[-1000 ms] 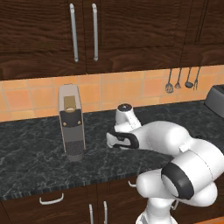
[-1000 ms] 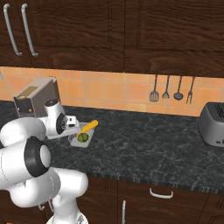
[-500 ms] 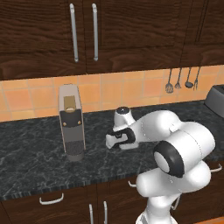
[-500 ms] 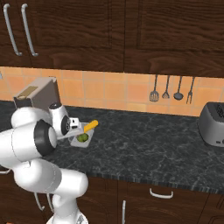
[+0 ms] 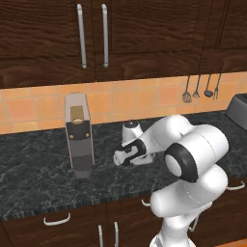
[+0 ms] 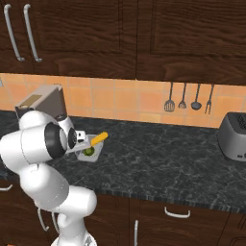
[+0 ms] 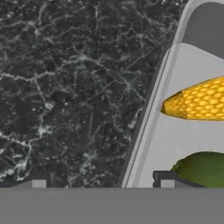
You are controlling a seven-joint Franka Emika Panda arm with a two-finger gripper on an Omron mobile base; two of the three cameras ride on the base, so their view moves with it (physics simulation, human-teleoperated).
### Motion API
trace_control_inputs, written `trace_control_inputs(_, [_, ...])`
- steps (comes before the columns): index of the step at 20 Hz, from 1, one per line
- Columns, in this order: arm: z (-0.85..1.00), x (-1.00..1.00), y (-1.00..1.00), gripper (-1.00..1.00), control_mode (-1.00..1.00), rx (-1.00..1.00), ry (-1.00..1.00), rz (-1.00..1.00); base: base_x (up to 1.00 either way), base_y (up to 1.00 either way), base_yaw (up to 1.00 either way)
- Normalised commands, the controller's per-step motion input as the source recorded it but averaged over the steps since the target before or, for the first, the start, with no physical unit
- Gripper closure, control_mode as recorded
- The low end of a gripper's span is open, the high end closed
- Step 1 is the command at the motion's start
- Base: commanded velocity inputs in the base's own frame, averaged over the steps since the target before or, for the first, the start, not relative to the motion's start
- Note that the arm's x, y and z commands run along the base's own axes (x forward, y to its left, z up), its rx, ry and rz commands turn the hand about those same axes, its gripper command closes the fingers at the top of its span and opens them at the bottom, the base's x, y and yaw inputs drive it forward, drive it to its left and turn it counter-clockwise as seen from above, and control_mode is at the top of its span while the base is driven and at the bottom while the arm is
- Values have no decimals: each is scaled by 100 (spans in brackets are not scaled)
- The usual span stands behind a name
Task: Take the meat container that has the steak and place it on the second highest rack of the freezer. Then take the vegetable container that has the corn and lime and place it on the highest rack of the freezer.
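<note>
The vegetable container (image 6: 94,153) is a shallow pale tray on the dark counter, holding a yellow corn (image 6: 99,139) cob and a green lime (image 6: 89,151). In the hand view its left rim (image 7: 144,131) runs up between my two fingertips, with the corn (image 7: 199,104) and lime (image 7: 203,168) to the right. My gripper (image 7: 103,181) straddles that rim, one finger outside over the counter and one inside by the lime. The jaws stand wide apart and do not press on the rim. From the base views the gripper (image 6: 80,144) (image 5: 119,159) hangs low over the tray's near-left edge.
A tall coffee machine (image 5: 78,135) (image 6: 45,101) stands close to the left of the hand. A toaster (image 6: 234,137) sits far right, and utensils (image 6: 182,98) hang on the tiled wall. Dark cabinets (image 5: 91,34) hang above. Bare counter (image 6: 163,158) lies right of the tray.
The hand has come down onto the tray's edge while the elbow swung in over the counter. The fingers have drawn in slightly.
</note>
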Motion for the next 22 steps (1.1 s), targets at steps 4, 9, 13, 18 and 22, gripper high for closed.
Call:
trace_control_inputs(4, [-33,3,0,-100,-100,0,2,0,0,0,0])
trace_control_inputs(9, [-31,0,0,-100,-100,0,5,0,0,0,0])
trace_control_inputs(13, [-33,0,0,100,-100,0,9,1,0,0,0])
trace_control_inputs(18, [-35,0,0,100,-100,0,8,2,0,0,0])
trace_control_inputs(22, [-22,-14,0,100,-100,0,-2,2,0,0,0])
